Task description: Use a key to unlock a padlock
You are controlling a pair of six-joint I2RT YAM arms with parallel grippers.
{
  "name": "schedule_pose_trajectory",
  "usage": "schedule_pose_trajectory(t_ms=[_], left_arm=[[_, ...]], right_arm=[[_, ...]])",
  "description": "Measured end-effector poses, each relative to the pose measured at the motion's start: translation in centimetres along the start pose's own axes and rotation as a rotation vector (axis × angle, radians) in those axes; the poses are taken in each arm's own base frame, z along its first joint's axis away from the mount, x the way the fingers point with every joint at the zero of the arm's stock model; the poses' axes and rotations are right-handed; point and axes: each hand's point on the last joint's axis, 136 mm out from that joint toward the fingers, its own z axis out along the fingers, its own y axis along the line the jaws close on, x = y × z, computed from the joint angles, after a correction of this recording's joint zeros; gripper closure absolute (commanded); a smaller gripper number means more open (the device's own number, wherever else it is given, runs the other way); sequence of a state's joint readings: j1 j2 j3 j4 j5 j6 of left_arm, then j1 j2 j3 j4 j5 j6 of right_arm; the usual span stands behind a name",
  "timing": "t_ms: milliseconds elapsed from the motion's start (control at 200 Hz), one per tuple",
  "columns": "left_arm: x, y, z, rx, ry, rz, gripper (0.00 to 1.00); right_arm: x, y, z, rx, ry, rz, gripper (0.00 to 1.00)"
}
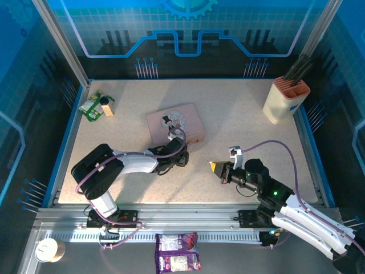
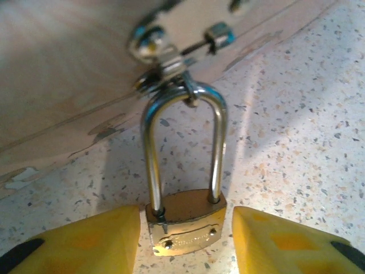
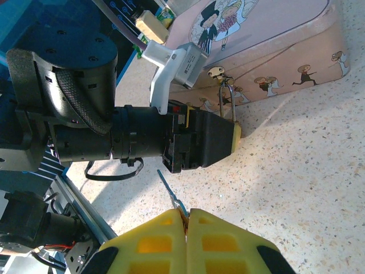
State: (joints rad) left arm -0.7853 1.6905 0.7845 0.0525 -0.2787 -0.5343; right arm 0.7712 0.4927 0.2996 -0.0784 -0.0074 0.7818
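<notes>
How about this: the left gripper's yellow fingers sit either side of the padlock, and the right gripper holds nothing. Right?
Not quite. The right gripper is shut on the key, its thin shaft poking out from the grip in the right wrist view. The left gripper does have its yellow fingers either side of the padlock.

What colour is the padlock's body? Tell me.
The padlock body is brass-gold; the left wrist view shows it best.

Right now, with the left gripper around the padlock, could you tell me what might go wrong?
The left gripper flanks the padlock with gaps both sides, and its body sits tilted, so closing may twist it. The right gripper pinches the thin key by one end; it could pivot during insertion.
</notes>
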Motion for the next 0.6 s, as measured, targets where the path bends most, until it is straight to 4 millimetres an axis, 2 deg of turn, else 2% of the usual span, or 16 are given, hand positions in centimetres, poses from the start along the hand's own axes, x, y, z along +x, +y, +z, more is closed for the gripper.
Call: schedule_pose_trajectory(t_ms=[410,600], left_arm=[[-0.34,-0.84,0.0,0.045,-0.019,0.006,0.69],[-0.38,-0.86,0.01,0.048,-0.023,0.005,0.69]], right_arm=[[0.34,-0.33,0.25,0.011,0.013,0.009,1.0],[0.37,-0.35,0.28,0.012,0.014,0.009,1.0]])
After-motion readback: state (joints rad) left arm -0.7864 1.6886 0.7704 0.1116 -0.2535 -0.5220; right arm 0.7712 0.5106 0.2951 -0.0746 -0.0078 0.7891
